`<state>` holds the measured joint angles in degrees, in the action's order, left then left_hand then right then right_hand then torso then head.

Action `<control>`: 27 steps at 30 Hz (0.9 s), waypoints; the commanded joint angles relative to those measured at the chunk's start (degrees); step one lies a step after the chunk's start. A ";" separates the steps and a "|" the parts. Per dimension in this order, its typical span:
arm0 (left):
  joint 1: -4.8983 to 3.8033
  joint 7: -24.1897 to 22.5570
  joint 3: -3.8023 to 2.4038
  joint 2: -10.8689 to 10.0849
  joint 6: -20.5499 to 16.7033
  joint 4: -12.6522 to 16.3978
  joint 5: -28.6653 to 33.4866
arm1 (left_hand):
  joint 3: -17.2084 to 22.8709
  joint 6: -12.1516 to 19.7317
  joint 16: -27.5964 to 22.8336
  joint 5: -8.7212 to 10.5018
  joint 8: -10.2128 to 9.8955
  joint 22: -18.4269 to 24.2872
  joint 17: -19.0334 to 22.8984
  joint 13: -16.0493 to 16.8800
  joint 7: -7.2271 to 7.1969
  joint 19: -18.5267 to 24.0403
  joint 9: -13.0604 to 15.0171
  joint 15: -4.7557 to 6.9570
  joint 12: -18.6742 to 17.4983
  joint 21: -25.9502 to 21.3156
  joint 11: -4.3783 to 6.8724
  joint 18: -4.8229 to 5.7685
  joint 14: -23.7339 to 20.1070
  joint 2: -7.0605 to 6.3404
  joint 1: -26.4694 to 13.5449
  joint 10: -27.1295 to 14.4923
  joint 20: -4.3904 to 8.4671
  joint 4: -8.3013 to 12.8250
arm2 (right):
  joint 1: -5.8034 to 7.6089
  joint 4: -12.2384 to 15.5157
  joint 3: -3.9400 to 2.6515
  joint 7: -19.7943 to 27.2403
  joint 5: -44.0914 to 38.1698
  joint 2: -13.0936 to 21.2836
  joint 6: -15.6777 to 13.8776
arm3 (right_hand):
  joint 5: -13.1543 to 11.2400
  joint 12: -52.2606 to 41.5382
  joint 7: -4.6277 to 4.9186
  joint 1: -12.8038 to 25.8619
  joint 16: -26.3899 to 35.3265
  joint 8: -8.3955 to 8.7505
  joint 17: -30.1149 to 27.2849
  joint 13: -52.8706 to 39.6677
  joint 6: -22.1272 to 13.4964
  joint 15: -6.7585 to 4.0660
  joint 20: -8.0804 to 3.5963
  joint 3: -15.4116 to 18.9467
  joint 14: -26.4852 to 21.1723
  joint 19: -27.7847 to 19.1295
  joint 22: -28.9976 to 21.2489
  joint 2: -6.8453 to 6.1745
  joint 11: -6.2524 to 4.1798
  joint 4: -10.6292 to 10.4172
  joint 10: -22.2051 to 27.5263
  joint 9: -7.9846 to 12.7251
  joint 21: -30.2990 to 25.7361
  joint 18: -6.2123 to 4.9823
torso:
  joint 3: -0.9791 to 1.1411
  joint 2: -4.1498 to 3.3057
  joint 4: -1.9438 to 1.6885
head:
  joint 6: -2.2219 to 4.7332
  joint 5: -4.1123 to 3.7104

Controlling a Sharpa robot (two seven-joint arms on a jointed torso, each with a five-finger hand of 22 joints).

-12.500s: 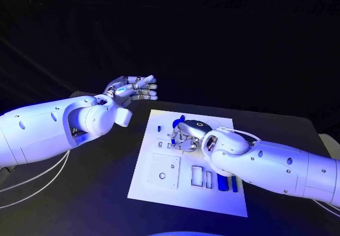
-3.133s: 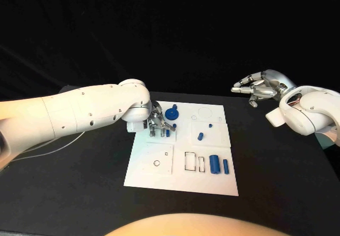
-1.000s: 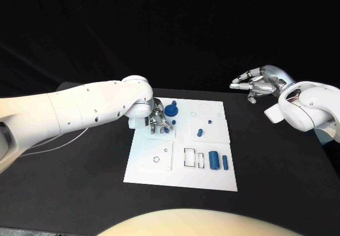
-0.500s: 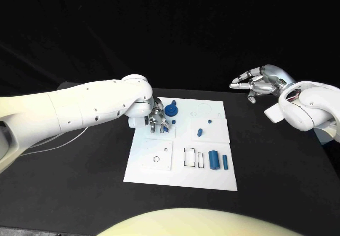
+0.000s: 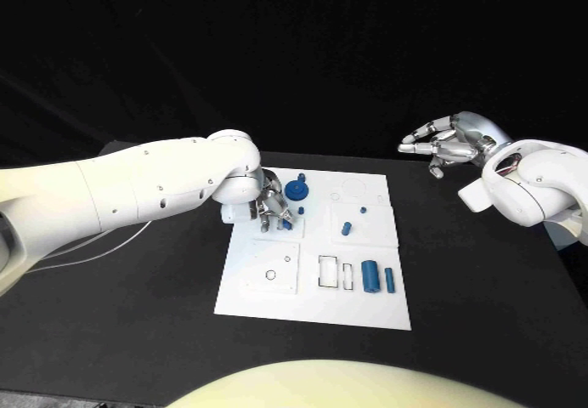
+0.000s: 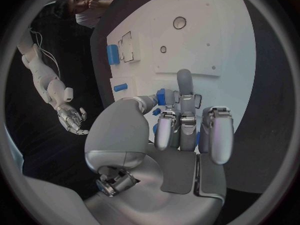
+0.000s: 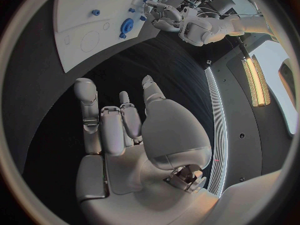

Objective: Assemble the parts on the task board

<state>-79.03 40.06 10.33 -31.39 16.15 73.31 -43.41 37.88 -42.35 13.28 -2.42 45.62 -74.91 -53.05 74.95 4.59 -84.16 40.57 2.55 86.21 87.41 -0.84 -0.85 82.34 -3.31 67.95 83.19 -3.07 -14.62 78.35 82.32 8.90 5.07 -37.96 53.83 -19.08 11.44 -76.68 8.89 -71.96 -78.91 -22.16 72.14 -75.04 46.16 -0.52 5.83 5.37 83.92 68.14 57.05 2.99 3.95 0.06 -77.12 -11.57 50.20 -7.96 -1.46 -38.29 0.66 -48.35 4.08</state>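
Head view: the left hand (image 5: 272, 206) is over the far left part of the task board (image 5: 313, 306), its fingers curled around a small blue part (image 6: 161, 96), pinching it above the white surface just beside the blue gear-like piece (image 5: 298, 191). The step in hand looks like seating this part; the next move likely calls for a straight, steady press into its socket. Further right, loose blue pieces (image 5: 369, 277) lie near the board's near edge. The right hand (image 5: 443, 145) hangs off the board, fingers loosely apart, holding nothing.
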 commanded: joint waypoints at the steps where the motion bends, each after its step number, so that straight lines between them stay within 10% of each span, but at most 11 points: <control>1: 0.01 2.23 -0.05 -0.66 -1.47 0.94 3.59 | 9.64 0.37 -0.44 -0.34 0.45 -9.90 -0.14 6.60 0.06 -2.89 0.35 -0.07 -0.08 -0.17 0.22 -0.44 0.36 -0.09 -0.99 0.30 0.09 9.17 | -0.01 -0.12 -0.02 -0.18 -0.91 -0.01 0.67 | 0.21 0.11 -0.15 -0.32 0.27 -0.20 -0.05 -1.06 -0.40 0.19 0.01 0.40 1.54 -0.20 -0.05 0.32 0.01 0.06 -0.10 -0.08 -0.32 -0.80 | -0.01 0.06 -0.08 | 0.07 0.09; 27: 0.81 -0.47 -0.13 -4.57 -11.19 7.06 -13.44 | 12.71 0.08 -0.78 -0.34 1.76 -10.55 -0.47 7.16 -0.30 -3.26 0.62 0.16 0.19 0.16 0.54 -0.29 0.51 -1.45 -3.12 0.95 0.29 12.00 | -0.18 -0.44 0.00 -0.06 -1.07 -0.12 0.84 | 0.23 0.13 -0.16 -0.20 0.36 -0.32 -0.13 -1.00 -0.46 0.19 0.01 0.59 1.53 -0.23 -0.15 0.27 0.02 0.00 -0.08 -0.10 -0.47 -0.82 | -0.03 -0.02 -0.01 | -0.03 0.46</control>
<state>-78.36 40.08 10.21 -35.95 7.69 80.07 -52.12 40.16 -42.16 12.85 -2.54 47.19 -74.95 -53.48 74.95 4.79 -84.16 41.20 2.76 86.21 87.41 -0.43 -0.86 82.56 -4.76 65.46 83.60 -3.07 -12.65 78.22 81.94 8.92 5.02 -38.46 53.76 -18.74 11.44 -76.69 8.68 -71.96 -78.91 -22.16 72.06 -75.04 45.96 -0.53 5.84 5.69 83.92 68.14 56.95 2.99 3.95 0.06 -77.12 -11.62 49.92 -7.95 -1.48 -38.30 0.64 -48.38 4.48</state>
